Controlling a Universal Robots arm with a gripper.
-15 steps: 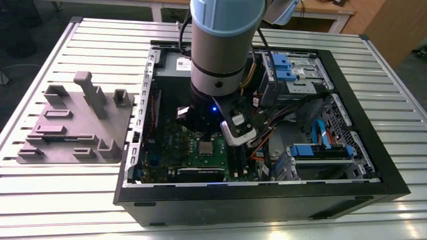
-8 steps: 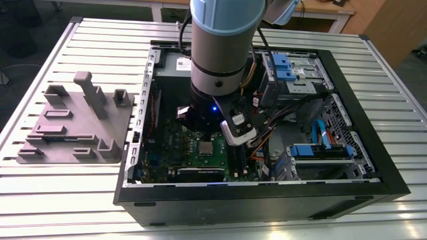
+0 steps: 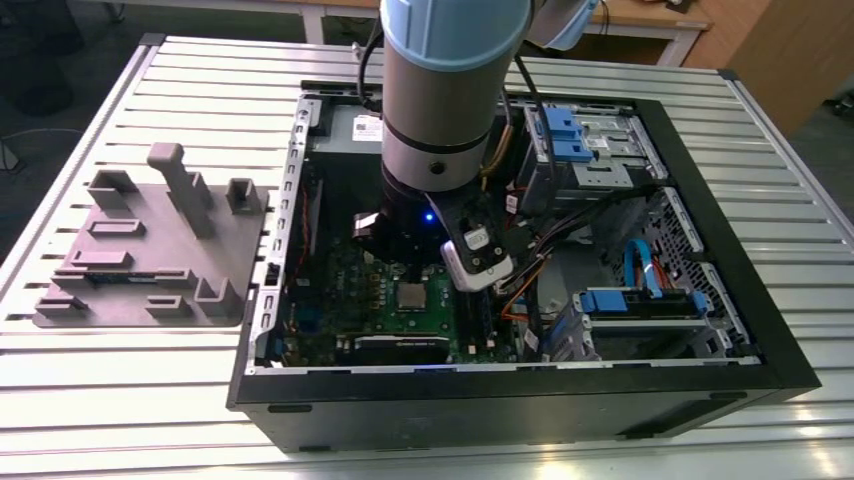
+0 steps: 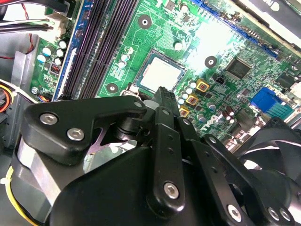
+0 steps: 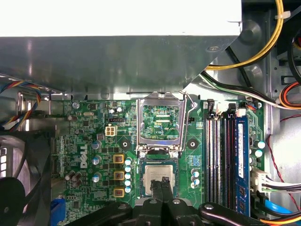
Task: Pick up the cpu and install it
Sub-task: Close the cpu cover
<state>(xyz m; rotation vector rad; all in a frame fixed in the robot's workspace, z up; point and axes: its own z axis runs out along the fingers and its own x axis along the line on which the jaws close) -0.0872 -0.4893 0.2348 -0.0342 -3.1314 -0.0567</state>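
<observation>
In the exterior view I see the arm (image 3: 434, 90) reaching straight down into the open computer case (image 3: 534, 400), which lies on its side on the slatted table (image 3: 134, 400). The cpu (image 3: 411, 295) sits flat on the green motherboard (image 3: 350, 300), low in the middle of the frame, just beside the white camera unit (image 3: 474, 258) on the wrist. A grey fixture plate (image 3: 147, 250) with upright pegs lies on the table at the exterior view's left, close beside the case.

In the second wrist view the gripper (image 4: 162, 92) has its black fingers drawn together to a narrow point, and I can see nothing held between them. The cpu (image 4: 162, 74) lies in its socket with its silvery top facing up, just beyond the fingertips. The long black memory slots (image 4: 101, 47) run beside the socket.

In the first wrist view the gripper (image 5: 162, 181) again shows its tips pressed close, lying over the near edge of the cpu (image 5: 157, 175). I cannot tell whether they touch it. The socket's metal load plate (image 5: 160, 122) stands swung open next to the cpu, towards the large grey power supply box (image 5: 117, 56). A black fan (image 5: 23, 179) sits well to one side, and the memory slots are on the other side.
</observation>
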